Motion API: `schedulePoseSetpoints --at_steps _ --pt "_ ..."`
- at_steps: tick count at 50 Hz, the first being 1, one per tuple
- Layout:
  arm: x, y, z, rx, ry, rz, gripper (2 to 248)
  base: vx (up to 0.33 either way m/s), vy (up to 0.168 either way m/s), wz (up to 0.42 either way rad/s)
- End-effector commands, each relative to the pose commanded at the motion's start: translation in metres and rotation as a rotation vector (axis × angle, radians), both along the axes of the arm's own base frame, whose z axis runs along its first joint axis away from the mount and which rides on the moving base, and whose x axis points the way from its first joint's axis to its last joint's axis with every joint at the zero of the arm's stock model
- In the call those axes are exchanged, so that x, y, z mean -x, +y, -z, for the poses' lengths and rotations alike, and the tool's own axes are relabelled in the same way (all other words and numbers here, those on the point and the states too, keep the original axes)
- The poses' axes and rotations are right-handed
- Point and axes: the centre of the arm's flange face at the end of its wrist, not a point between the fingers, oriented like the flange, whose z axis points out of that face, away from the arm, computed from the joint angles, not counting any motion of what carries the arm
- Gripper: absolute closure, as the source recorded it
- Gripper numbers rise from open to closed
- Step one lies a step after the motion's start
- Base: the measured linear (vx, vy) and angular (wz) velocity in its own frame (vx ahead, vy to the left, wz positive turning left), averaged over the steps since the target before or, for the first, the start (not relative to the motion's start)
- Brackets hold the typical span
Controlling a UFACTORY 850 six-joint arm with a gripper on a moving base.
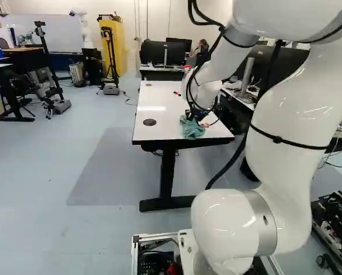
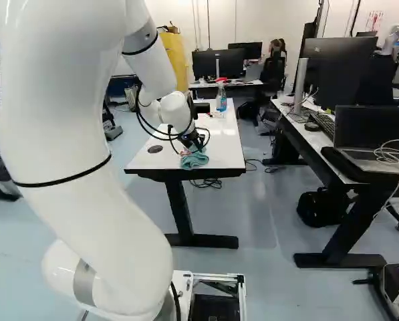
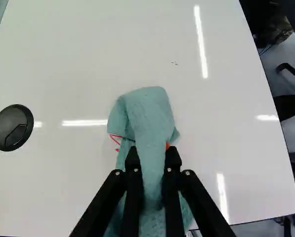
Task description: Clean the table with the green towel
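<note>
Near the close end of the white table (image 1: pixel 156 123), my gripper (image 1: pixel 195 116) points down onto the green towel (image 1: pixel 191 130). The wrist view shows the gripper (image 3: pixel 152 154) shut on the towel (image 3: pixel 146 111), a thick fold of cloth pinched between both fingers. Part of the towel bulges out ahead of the fingertips, and more hangs under them; it lies against the tabletop (image 3: pixel 78 64). A few tiny dark marks (image 3: pixel 174 62) are on the white surface ahead of the towel. The cloth beneath the fingers is partly hidden.
A spray bottle (image 2: pixel 221 97) stands toward the table's far end. A black cable cover (image 3: pixel 12 127) is set in the tabletop beside the towel. Right of the table, another desk (image 2: pixel 313 138) carries monitors and a laptop (image 2: pixel 369 134). Another robot (image 1: pixel 83 26) stands at the far wall.
</note>
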Motion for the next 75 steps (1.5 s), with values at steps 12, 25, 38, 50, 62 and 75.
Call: schedulePoseSetpoints --at_steps 12,25,38,50,62,75 --pt "-0.014 0.000 0.000 0.000 -0.004 -0.002 203 0.000 0.000 0.000" --pt "-0.038 0.001 0.001 0.001 -0.014 -0.009 203 0.000 0.000 0.000" --pt "-0.043 0.018 0.001 0.001 -0.015 -0.043 203 0.000 0.000 0.000" --pt "-0.033 0.037 0.001 0.001 -0.011 -0.077 203 0.000 0.000 0.000" --pt "-0.012 0.045 0.000 0.000 -0.003 -0.093 203 0.000 0.000 0.000" --pt "0.008 0.035 0.000 0.000 0.003 -0.071 203 0.000 0.000 0.000"
